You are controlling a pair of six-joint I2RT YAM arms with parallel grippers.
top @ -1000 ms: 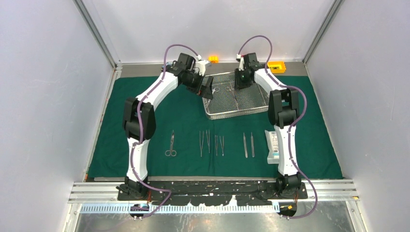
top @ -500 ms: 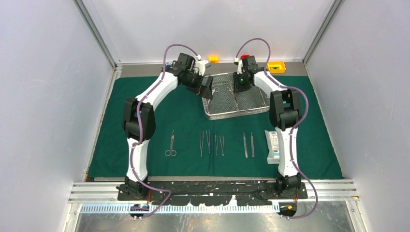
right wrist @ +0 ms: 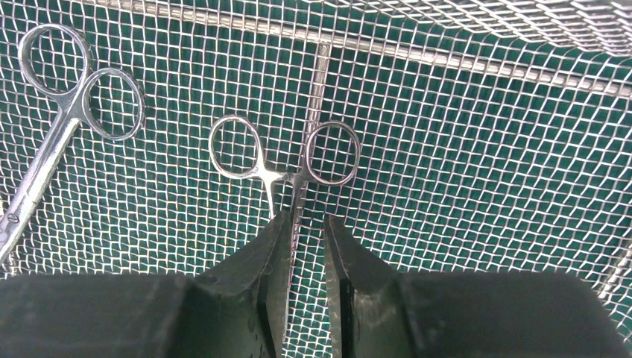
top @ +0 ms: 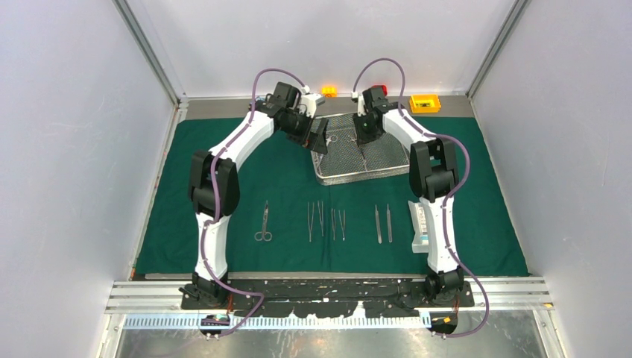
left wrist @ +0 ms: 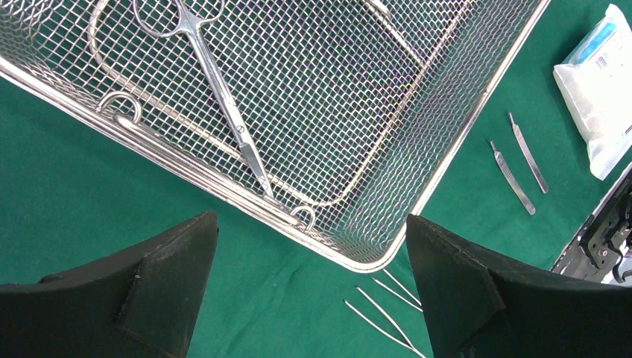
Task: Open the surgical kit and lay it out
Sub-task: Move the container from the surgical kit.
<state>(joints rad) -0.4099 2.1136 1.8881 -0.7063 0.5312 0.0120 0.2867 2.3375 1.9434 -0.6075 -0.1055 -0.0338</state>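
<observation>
— Fingers (right wrist: pixel 272 276) of the right gripper (right wrist: pixel 305 253): how do they stand?

— Narrowly apart, straddling the shanks of the ring-handled forceps (right wrist: pixel 287 175) just below its rings. One pad looks to touch the steel and the other shows a sliver of mesh beside it, so I would not call it clamped

— And the left gripper (left wrist: pixel 309 298)?

— Spread wide and holding nothing. It hangs by the left end of the wire-mesh tray (top: pixel 363 177), near the tip of the second forceps (left wrist: pixel 216 82)

— Where is the kit?

— The green drape (top: pixel 484 194) is spread flat, with the tray at its far middle. Along the near side, in a row, lie the laid-out forceps (top: pixel 263 224), the tweezers (top: pixel 315 220), two slim handles (top: pixel 383 224) and the white pouch (top: pixel 422 224), which is partly behind the right arm

— So which step is this?

— Emptying the tray, I judge. Two ring-handled pieces lie in it, and the right arm is on one of them

— What does the next move call for?

— A firm pinch on thin shanks lying flat on mesh. Then a straight lift, so rings and tips don't snag the wire, and a free spot in the row to set it down. The left arm should stay off the tray wall
</observation>
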